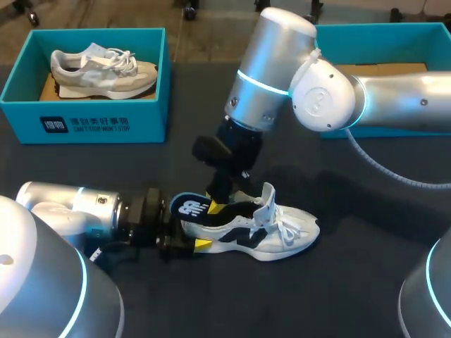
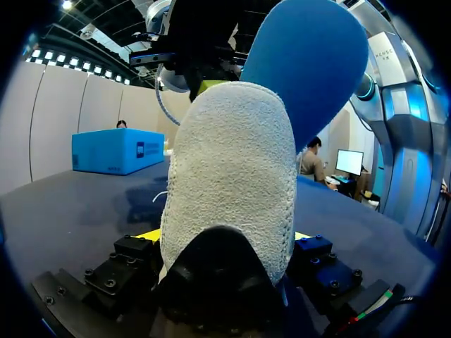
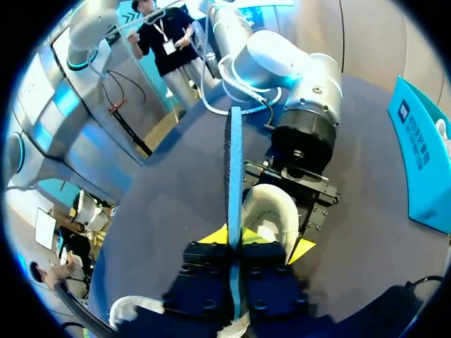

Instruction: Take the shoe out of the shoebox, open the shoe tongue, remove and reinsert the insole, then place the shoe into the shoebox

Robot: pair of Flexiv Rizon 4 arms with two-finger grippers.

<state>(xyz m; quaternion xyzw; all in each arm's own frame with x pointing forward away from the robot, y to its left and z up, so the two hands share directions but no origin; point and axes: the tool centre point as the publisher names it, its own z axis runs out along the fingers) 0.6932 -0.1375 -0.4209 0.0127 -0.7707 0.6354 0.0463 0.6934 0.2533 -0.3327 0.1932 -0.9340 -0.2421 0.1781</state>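
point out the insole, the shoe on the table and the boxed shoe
insole [image 1: 187, 208], head view, blue heel end
shoe on the table [image 1: 287, 229], head view, laced forefoot
boxed shoe [image 1: 106, 76], head view, grey side

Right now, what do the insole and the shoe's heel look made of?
The insole looks like matte blue foam, thin and slab-like edge-on. The shoe's heel looks like nubbly off-white textile, with a black, possibly rubber, base.

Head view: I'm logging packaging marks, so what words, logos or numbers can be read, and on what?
Teal cardboard shoebox at left, front wall: dark emblem and a line of dark letters, too small to read surely.
Blue foam insole, heel end: white logo mark, no words.
No numbers legible.
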